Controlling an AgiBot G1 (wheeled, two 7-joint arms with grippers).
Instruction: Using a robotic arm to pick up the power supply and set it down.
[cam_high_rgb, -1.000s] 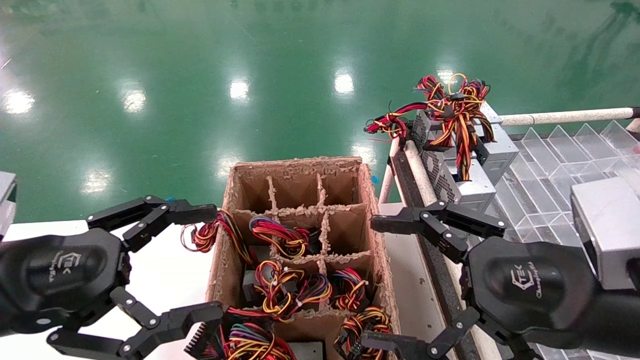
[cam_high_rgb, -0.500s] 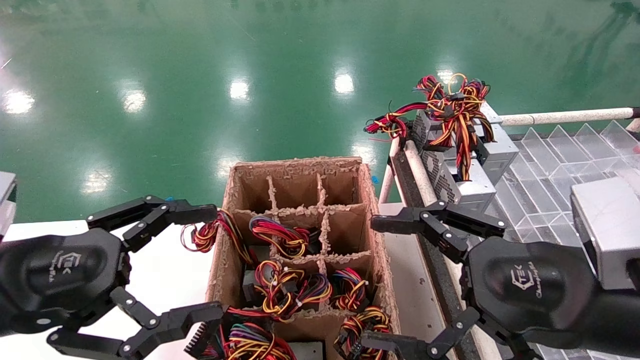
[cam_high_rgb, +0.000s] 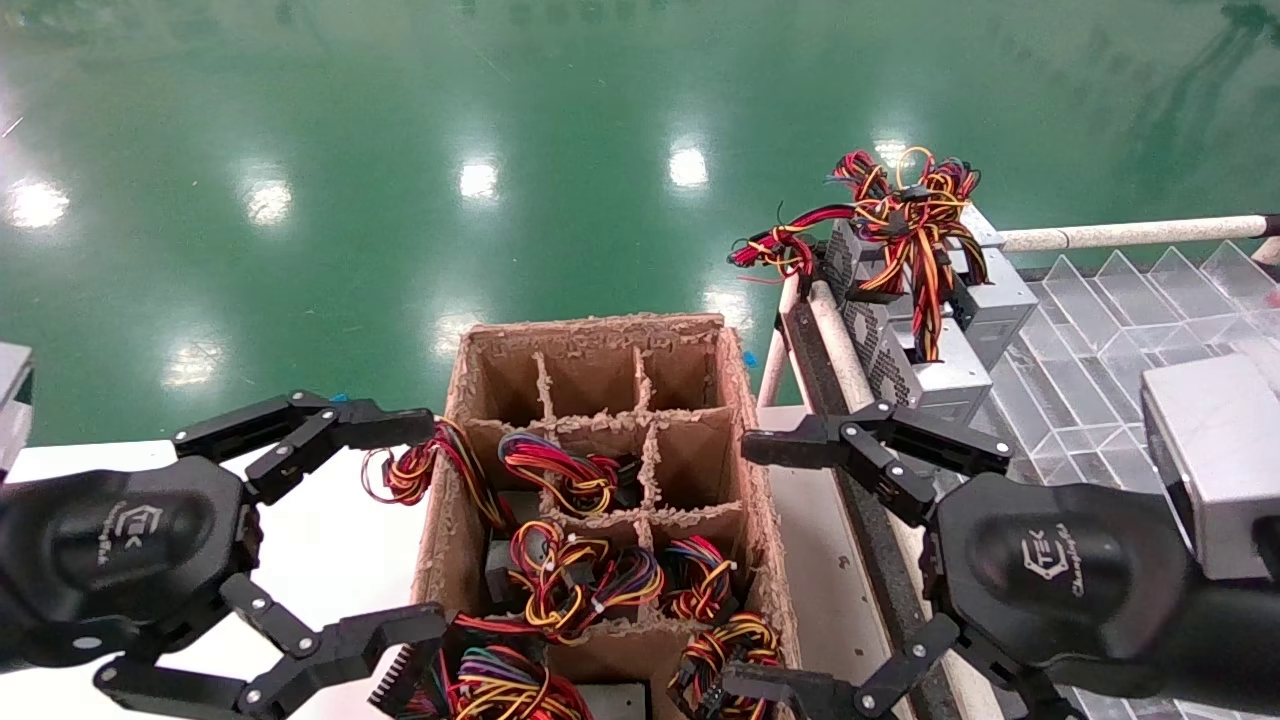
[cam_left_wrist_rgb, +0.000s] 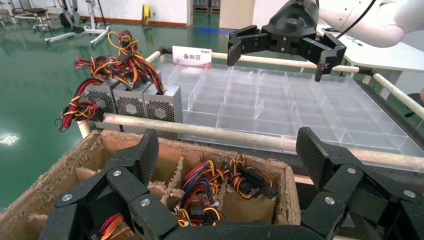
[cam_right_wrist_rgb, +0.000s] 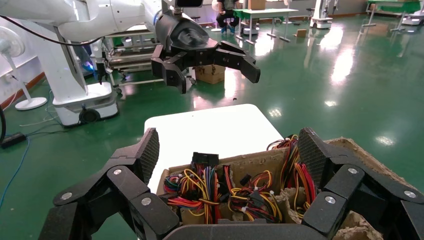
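Note:
Several silver-grey power supplies (cam_high_rgb: 925, 375) with honeycomb sides stand in a row at the rack's far left corner, also seen in the left wrist view (cam_left_wrist_rgb: 131, 102). Red, yellow and black wires (cam_high_rgb: 905, 215) are piled on top of them. More wire bundles (cam_high_rgb: 565, 575) fill the cells of a brown cardboard box (cam_high_rgb: 600, 335); the units under them are mostly hidden. My left gripper (cam_high_rgb: 415, 535) hangs open just left of the box, holding nothing. My right gripper (cam_high_rgb: 750, 565) hangs open just right of the box, also holding nothing.
A clear plastic divided tray (cam_high_rgb: 1110, 330) fills the rack on the right, bordered by pale tubular rails (cam_high_rgb: 1120, 235). The box stands on a white table (cam_high_rgb: 330, 550). Green floor (cam_high_rgb: 400, 150) lies beyond. The box's far cells (cam_high_rgb: 590, 375) hold nothing.

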